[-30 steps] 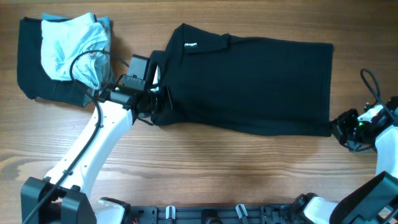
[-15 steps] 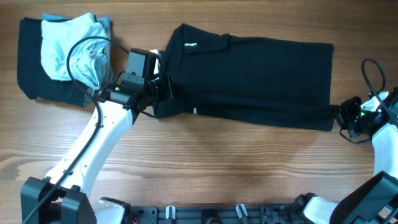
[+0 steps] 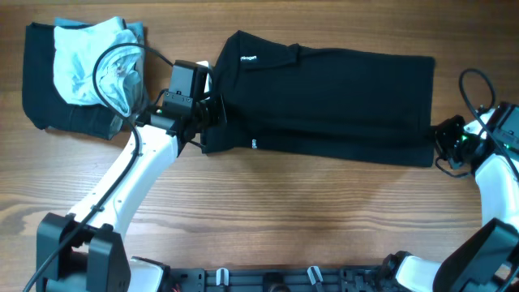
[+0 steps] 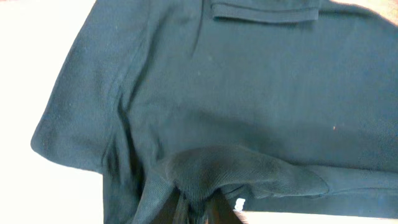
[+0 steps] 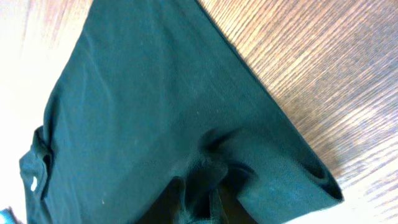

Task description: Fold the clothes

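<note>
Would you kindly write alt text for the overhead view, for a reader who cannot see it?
A black polo shirt lies folded lengthwise on a wooden table. The left arm's fingers are at its collar end, the right arm's fingers at its hem; a pale blue garment rests on dark cloth nearby.

Plain black polo shirt point(image 3: 324, 105), small white lettering near its collar. Beyond the shirt's collar end, pale blue and white garment point(image 3: 89, 61) on more black cloth point(image 3: 36, 89). Under the shirt, brown wood-grain table point(image 3: 284, 211), streaked darker.
</note>
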You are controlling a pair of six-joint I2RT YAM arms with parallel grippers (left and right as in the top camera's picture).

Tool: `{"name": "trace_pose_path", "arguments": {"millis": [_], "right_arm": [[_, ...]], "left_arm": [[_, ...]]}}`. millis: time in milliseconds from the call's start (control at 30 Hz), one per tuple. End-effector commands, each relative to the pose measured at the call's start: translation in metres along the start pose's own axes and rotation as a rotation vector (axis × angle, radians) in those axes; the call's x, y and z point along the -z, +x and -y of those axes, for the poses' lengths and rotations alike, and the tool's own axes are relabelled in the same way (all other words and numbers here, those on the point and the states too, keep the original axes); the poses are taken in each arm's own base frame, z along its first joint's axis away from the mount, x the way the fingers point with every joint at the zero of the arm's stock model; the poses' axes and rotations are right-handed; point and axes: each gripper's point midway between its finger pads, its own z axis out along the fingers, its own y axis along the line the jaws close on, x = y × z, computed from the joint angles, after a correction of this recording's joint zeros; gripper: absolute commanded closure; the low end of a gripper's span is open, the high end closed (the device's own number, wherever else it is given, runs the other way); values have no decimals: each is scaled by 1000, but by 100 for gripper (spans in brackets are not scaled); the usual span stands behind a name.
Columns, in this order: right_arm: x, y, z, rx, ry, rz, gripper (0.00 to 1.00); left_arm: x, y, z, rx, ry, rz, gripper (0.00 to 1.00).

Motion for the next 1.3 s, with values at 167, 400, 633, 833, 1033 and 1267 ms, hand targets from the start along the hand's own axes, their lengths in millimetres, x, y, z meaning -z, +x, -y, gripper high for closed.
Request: {"name": "trace_pose_path", "arguments": {"millis": [167, 400, 633, 833, 1033, 1267], "right_arm": [[-11, 0, 8, -8, 40, -17, 20], [-9, 23, 19, -23, 89, -111, 17], [-6, 41, 28, -5, 122, -185, 16], [-5, 49, 32, -16, 141, -215, 16], [-3, 52, 39, -20, 176, -225, 16], [-4, 70, 73, -36, 321, -260, 15]], "left_arm": [[-5, 10, -21, -71, -99, -50, 16], [-2, 54, -55, -98, -248, -231, 20], [-31, 87, -53, -159, -173, -353, 38], [-60, 105, -62, -152, -184, -421, 65], [-63, 108, -75, -146, -234, -438, 96], [-44, 95, -115, -11, -351, -425, 96]]}}
